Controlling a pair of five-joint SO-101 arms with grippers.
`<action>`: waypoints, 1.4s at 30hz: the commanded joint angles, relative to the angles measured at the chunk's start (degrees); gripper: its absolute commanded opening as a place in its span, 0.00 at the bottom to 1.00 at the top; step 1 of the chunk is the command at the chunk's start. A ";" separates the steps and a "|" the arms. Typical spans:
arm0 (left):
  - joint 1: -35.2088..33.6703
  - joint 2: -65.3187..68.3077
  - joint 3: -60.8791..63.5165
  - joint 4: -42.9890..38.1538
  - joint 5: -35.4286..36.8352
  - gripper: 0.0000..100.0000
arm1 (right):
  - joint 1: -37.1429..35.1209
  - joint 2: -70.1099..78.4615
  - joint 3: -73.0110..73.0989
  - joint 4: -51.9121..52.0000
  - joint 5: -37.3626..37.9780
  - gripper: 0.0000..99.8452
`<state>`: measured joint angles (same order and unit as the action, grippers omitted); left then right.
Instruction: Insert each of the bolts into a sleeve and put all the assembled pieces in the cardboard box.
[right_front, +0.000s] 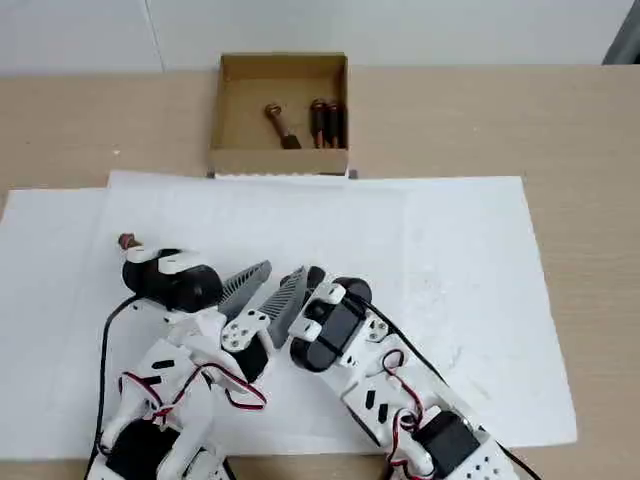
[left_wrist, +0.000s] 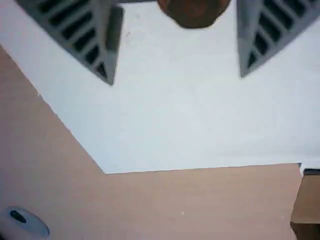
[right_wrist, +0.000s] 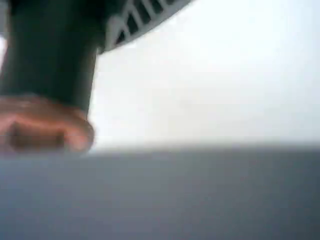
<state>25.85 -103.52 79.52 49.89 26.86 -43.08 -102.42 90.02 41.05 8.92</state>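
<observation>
- My right pincer (right_front: 308, 280) is pinching a sleeve (right_wrist: 50, 55), with a bolt (right_wrist: 45, 131) seemingly sitting inside.
- My left pincer (left_wrist: 175, 77) is hanging spread.
- Next is probably carrying it to the cardboard box (right_front: 280, 161).

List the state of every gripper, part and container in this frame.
cardboard box: open-topped, three pieces lying inside.
left gripper: open, a brown piece between its fingers, ungripped.
right gripper: shut on the sleeve.
sleeve: held, copper bolt head at its end.
paper: flat on the table.
</observation>
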 joint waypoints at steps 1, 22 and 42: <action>-0.53 -0.18 -3.74 0.18 -1.41 0.14 | -0.04 -1.01 -1.14 -1.80 0.26 0.00; -25.58 -0.44 8.40 0.79 -23.30 0.01 | 19.91 -0.31 -6.68 7.43 -13.63 0.00; -25.85 -0.53 15.87 2.99 -23.12 0.01 | 19.91 48.40 -44.04 -1.27 -13.54 0.00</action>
<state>0.09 -103.43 95.52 53.05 3.82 -23.30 -64.00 56.53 43.87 -4.00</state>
